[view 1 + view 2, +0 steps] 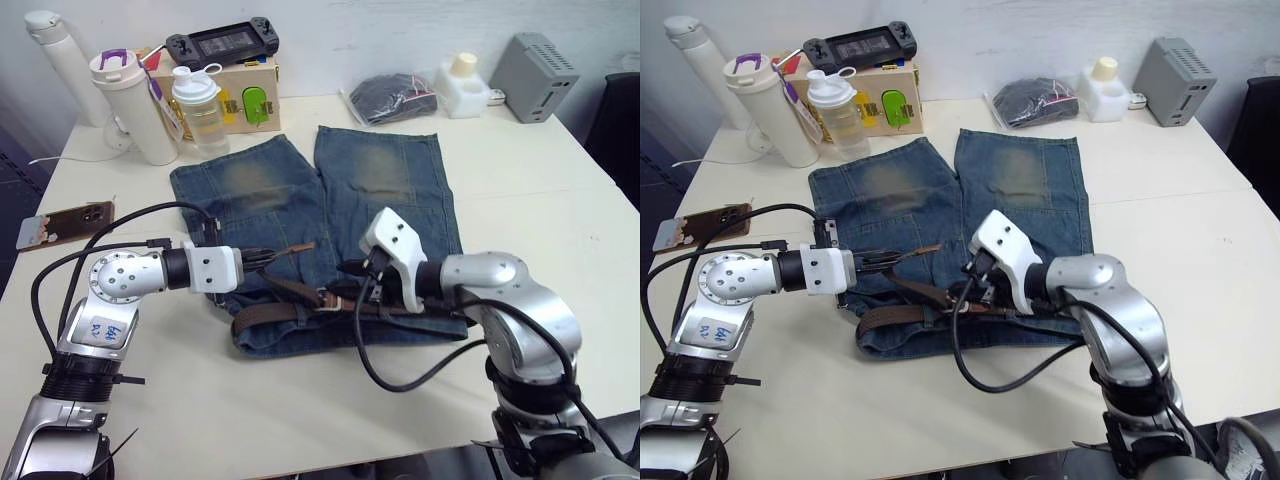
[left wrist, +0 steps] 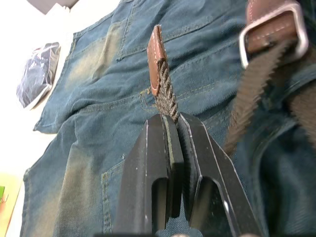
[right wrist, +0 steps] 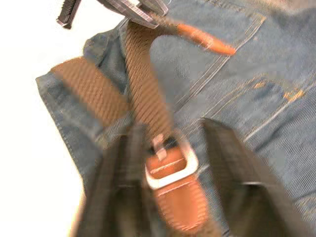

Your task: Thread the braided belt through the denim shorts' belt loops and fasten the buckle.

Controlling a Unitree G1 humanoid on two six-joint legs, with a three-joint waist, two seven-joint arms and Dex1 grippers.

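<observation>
Denim shorts lie flat on the white table, legs pointing away from the robot, waistband nearest it. Along that waistband runs the braided belt, its long axis left to right. The left gripper is clamped on the strap just behind the tan leather tip, which points toward the right arm (lifted off the cloth). The right gripper stands partly open, its fingers either side of the buckle, not pinching it. Belt loops are hard to make out.
</observation>
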